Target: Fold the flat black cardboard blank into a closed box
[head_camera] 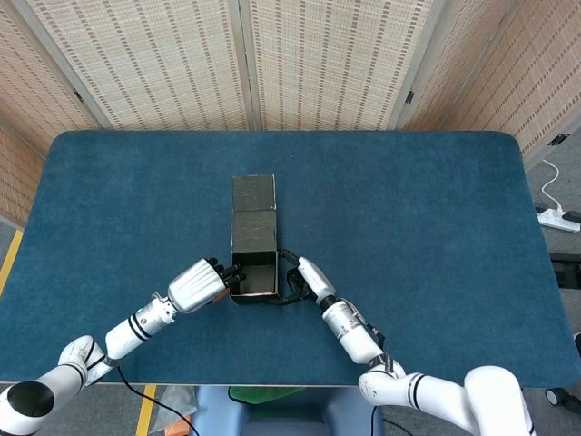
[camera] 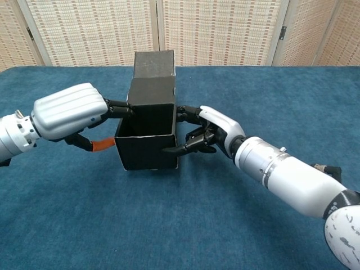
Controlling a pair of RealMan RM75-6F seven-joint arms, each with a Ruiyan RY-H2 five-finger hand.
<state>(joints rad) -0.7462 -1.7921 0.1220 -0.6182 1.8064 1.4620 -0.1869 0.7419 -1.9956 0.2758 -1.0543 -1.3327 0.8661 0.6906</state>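
Observation:
The black cardboard box [camera: 146, 151] is held just above the table with its top open, and its lid flap [camera: 153, 66] rises from the far wall. Its dark inside [head_camera: 257, 278] shows in the head view. My left hand [camera: 68, 111] is just left of the box, and its outstretched fingers [camera: 119, 109] touch the left wall's upper edge. My right hand [camera: 212, 131] is at the box's right side, its dark fingers [camera: 181, 148] spread and pressing the outside of the right wall. My right hand grips the box. In the head view the left hand [head_camera: 197, 283] and the right hand [head_camera: 309, 274] flank the box.
The blue-covered table [head_camera: 418, 218] stretches wide on all sides of the box. Woven screens [head_camera: 309, 64] stand behind the far edge. A power strip [head_camera: 556, 218] lies on the floor off the right edge.

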